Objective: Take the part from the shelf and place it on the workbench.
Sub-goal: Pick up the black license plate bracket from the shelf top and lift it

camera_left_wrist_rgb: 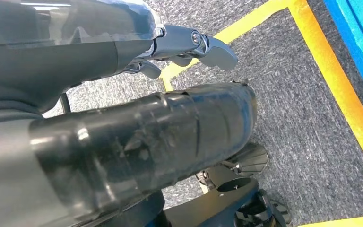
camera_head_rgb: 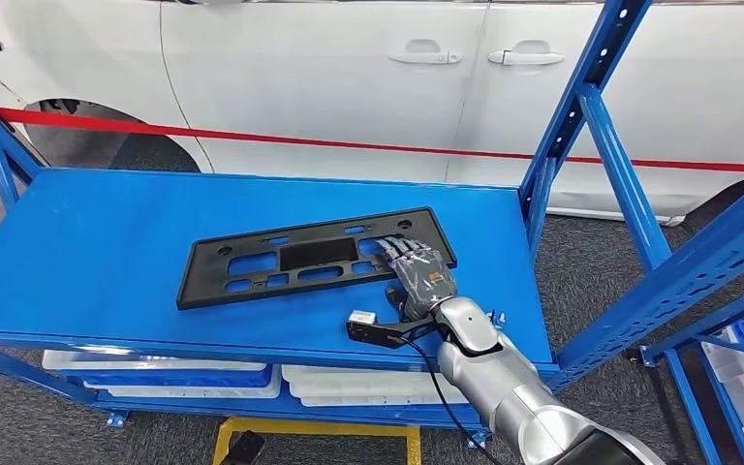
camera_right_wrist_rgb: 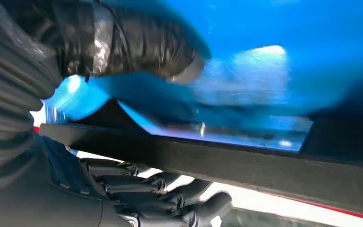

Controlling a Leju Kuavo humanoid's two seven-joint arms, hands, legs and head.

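Right now the flat black plastic plate-holder panel w/ rectangular cut-outs [camera_head_rgb: 315, 258] is held centre frame above the blue steel shelf deck [camera_head_rgb: 107, 252], its right end under the right hand [camera_head_rgb: 420, 276]. Fingers lie over that end's top face; wrist view shows the thumb on the opposite side of the edge, so it looks pinched and lifted. Left hand [camera_left_wrist_rgb: 196, 45] hangs over carpet, fingers open, holding nothing. Panel prob. light, thin, a bit flexy, slick; grip by the rim or thru a cut-out. No legible writing.
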